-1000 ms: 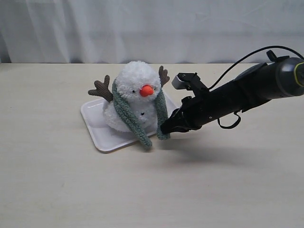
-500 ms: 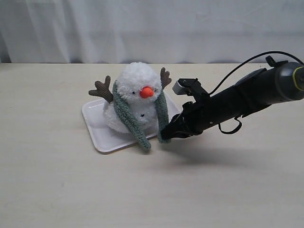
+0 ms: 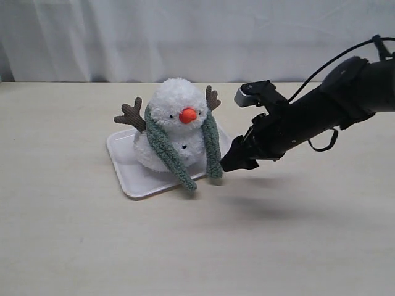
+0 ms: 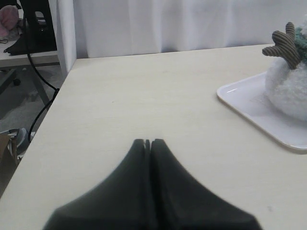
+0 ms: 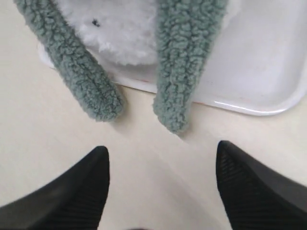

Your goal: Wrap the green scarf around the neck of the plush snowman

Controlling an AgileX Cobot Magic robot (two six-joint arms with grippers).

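Scarf status: the green scarf [image 3: 165, 153] lies over the back of the plush snowman's [image 3: 174, 105] neck. Both tails hang down the front, one toward 7 o'clock of the orange nose and one toward 5 o'clock. The tails are uncrossed, and their tips reach past the rim of the white tray [image 3: 126, 176] onto the bench [image 3: 278, 246]. The snowman sits upright on that tray, at about 11 o'clock from the bench's middle in the exterior view.

Step in hand, as I judge it: draping is done, closing the wrap is not. The right pincer [image 3: 229, 164] hangs low at 4 o'clock of the snowman, just beside the 5 o'clock tail. Its fingers are spread with nothing between them, and it is not touching the knit.

Next move, my estimate:
- Draw back from the 5 o'clock tail, leaving it where it hangs.
- Move the empty right pincer away to the right, leaving the tails uncrossed.
- Keep clear of the knit, since the toy is light and fluffy and a hard tug could tip it or drag the whole scarf off the neck.

The left pincer [image 4: 148, 143] has its fingers pressed together and empty. It sits over bare bench, well apart from the tray, and does not show in the exterior view.

Count: one scarf (two tails), one snowman (two brown branch arms), one tray, two pincers.
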